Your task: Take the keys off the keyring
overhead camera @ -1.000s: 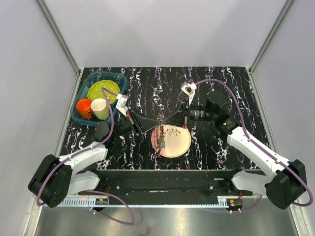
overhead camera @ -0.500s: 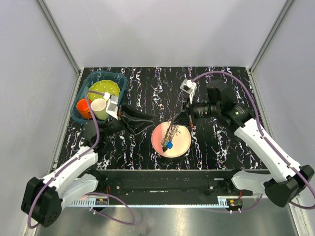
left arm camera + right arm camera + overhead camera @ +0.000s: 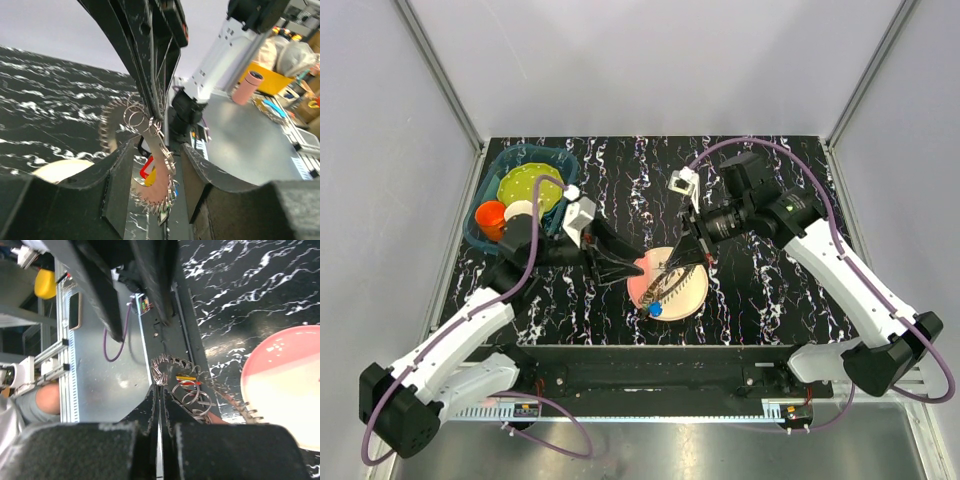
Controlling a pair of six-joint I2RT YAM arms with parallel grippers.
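Observation:
My right gripper (image 3: 678, 262) is shut on the keyring (image 3: 665, 285) and holds it in the air over the pink plate (image 3: 692, 292). The ring is thin, with a spiky rim; several small keys hang from it, one with a blue head (image 3: 655, 310). In the right wrist view my gripper (image 3: 159, 389) pinches small split rings at the keyring's (image 3: 202, 374) rim. My left gripper (image 3: 630, 268) is open. In the left wrist view its gripper (image 3: 156, 150) has the jaws just short of the hanging keyring (image 3: 162, 167), with a red and yellow key head (image 3: 147, 172) behind.
A teal basket (image 3: 525, 152) at the far left holds a yellow-green plate (image 3: 525, 185), an orange cup (image 3: 490, 215) and a pale cup (image 3: 520, 210). The pink plate also shows in the right wrist view (image 3: 285, 385). The tabletop is black marbled.
My left gripper drew back to the left, then came right again, and its open jaws now point at the ring from just short of it. My right gripper has shifted slightly back toward me, still holding the ring over the plate.

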